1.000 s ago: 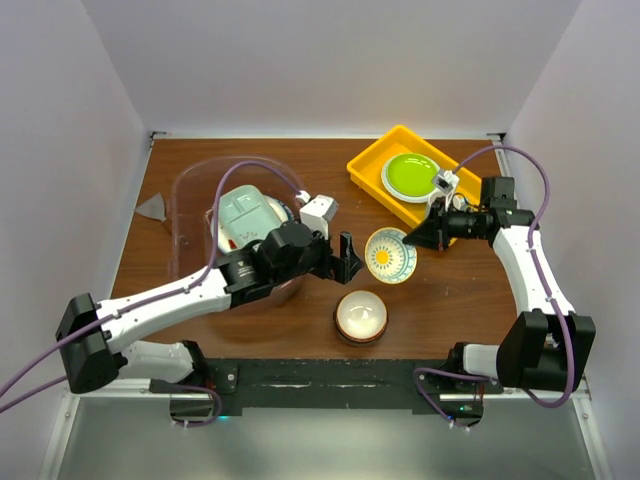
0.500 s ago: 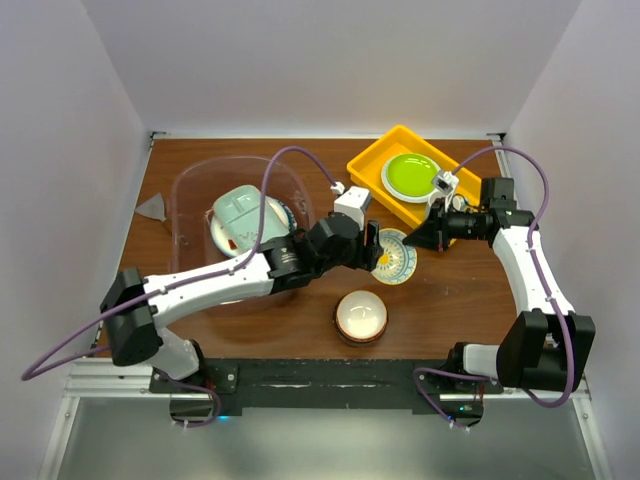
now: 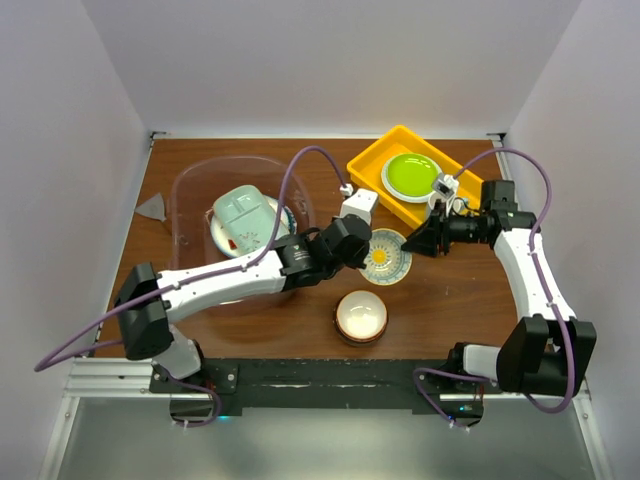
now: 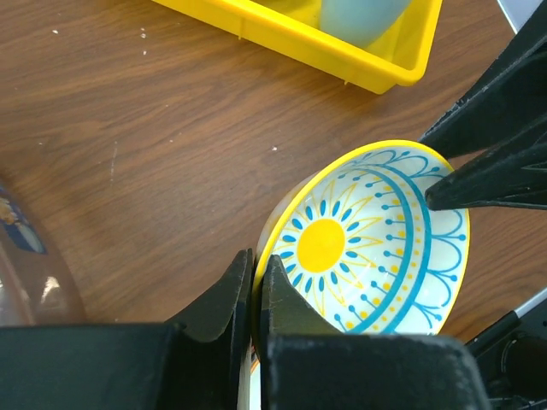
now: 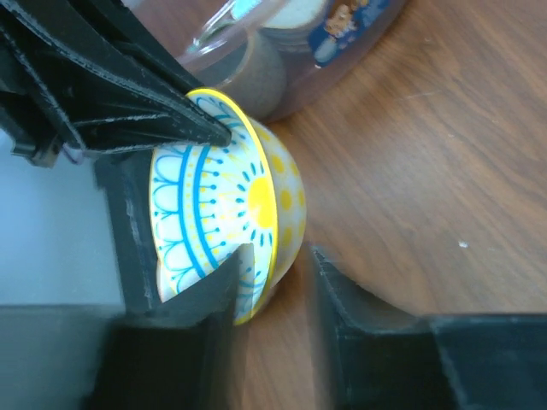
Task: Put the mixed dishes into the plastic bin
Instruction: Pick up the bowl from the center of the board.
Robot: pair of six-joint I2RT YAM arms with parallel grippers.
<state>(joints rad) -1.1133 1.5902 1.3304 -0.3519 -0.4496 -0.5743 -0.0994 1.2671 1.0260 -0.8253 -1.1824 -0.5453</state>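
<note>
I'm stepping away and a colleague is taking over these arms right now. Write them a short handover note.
Left gripper: shut on one side of the rim of the yellow-rimmed bowl, which is tilted and outside the plastic bin.
Right gripper: open, its fingers straddling the bowl's opposite rim without pinching it.
Done: the pale mint dish lies in the bin on top of plates.
Left: move the yellow-rimmed bowl into the bin, then the upright bowl nearer the arm bases.
</note>
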